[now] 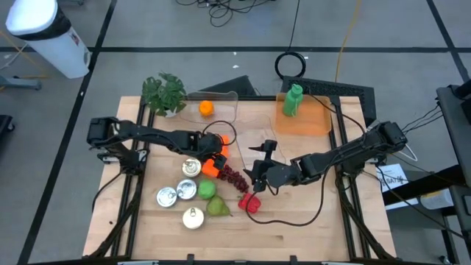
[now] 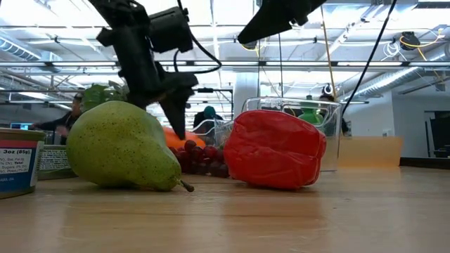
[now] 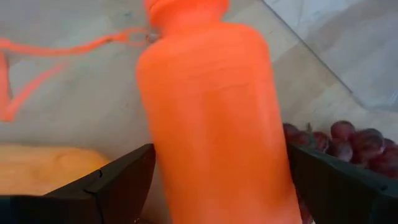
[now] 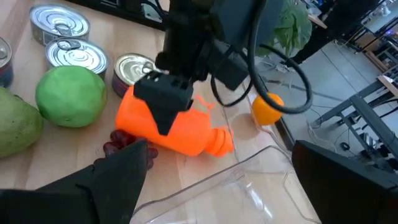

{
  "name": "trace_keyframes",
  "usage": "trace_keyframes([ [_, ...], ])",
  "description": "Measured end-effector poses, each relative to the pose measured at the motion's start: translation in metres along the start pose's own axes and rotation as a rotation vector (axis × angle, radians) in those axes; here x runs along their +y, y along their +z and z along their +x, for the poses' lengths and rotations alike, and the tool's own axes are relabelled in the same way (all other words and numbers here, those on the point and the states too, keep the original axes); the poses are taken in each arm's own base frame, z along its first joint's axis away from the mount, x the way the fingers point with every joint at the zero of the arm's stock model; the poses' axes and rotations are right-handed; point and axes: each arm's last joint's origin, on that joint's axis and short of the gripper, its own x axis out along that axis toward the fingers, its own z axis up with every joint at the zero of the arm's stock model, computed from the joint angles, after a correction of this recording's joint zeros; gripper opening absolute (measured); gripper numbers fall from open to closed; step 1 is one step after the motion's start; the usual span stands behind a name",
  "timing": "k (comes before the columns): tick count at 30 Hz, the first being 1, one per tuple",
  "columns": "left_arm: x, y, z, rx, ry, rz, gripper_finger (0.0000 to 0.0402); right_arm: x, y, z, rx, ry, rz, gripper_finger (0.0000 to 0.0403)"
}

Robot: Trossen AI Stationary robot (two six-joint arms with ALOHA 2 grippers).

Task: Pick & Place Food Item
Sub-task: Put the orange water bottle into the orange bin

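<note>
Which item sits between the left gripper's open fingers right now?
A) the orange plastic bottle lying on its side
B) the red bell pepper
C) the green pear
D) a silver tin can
A: the left wrist view shows the orange plastic bottle between the left gripper's open fingers, not yet squeezed.

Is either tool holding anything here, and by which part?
Nothing held yet. The left tool straddles the orange bottle's body, fingers open; the right tool is open and empty.
</note>
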Motion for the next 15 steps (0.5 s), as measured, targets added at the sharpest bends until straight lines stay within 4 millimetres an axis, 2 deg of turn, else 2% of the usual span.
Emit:
trace_keyframes([
  [5, -0.002, -0.001, 0.017, 0.016, 0.013, 0.002, 0.0365, 0.000, 0.000, 0.000, 0.002, 0.000, 0.005, 0.0375],
  [15, -0.005, 0.000, 0.019, -0.017, -0.001, 0.142, 0.0361, 0.000, 0.000, 0.000, 0.002, 0.001, 0.005, 0.0375],
])
